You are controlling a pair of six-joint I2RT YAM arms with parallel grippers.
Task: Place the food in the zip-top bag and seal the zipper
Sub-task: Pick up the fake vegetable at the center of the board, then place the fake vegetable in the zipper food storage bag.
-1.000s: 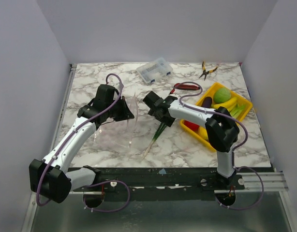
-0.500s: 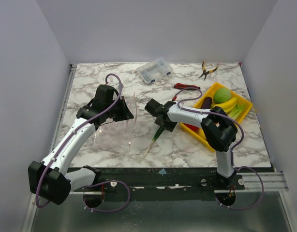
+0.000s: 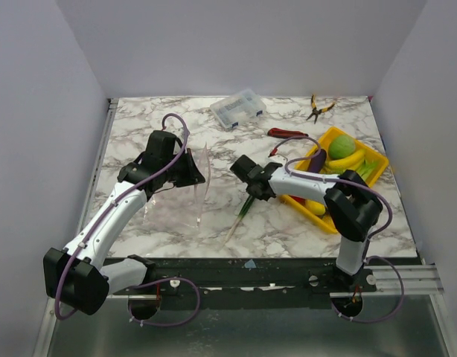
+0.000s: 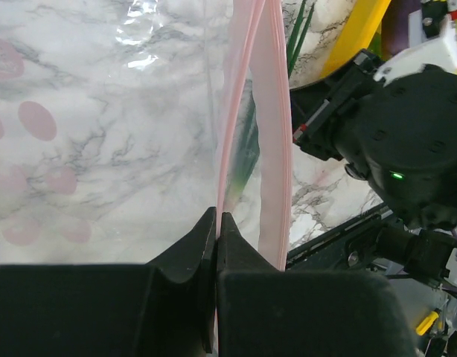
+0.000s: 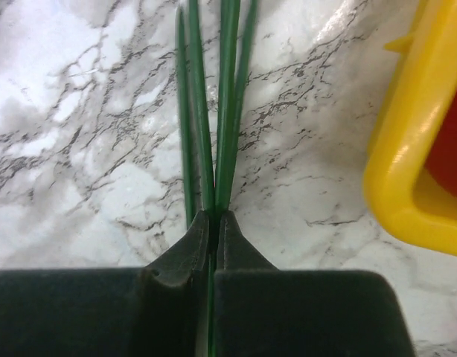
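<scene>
My left gripper (image 3: 199, 177) is shut on one lip of the zip-top bag (image 3: 175, 210) and holds its mouth upright. In the left wrist view the jaws (image 4: 217, 220) pinch one pink zipper (image 4: 239, 111) strip, and the other strip (image 4: 277, 149) hangs apart. The green onion (image 3: 238, 218) lies on the table just right of the bag. My right gripper (image 3: 251, 194) is shut on its green leaf end (image 5: 213, 111). More food, a green ball (image 3: 342, 144), an eggplant (image 3: 318, 158) and yellow pieces (image 3: 350, 160), lies in the yellow tray (image 3: 327, 220). A red tomato (image 5: 449, 152) shows in the tray.
A rigid clear compartment box (image 3: 238, 108) stands at the back, with yellow-handled pliers (image 3: 318, 108) to its right. A red-handled tool (image 3: 286, 134) lies between the box and the tray. The tray's wall (image 5: 407, 149) is close to the right of my right gripper.
My right gripper has gone from open to shut on the green onion's green end, and its arm has shifted a little right. The left arm and the bag have not moved.
</scene>
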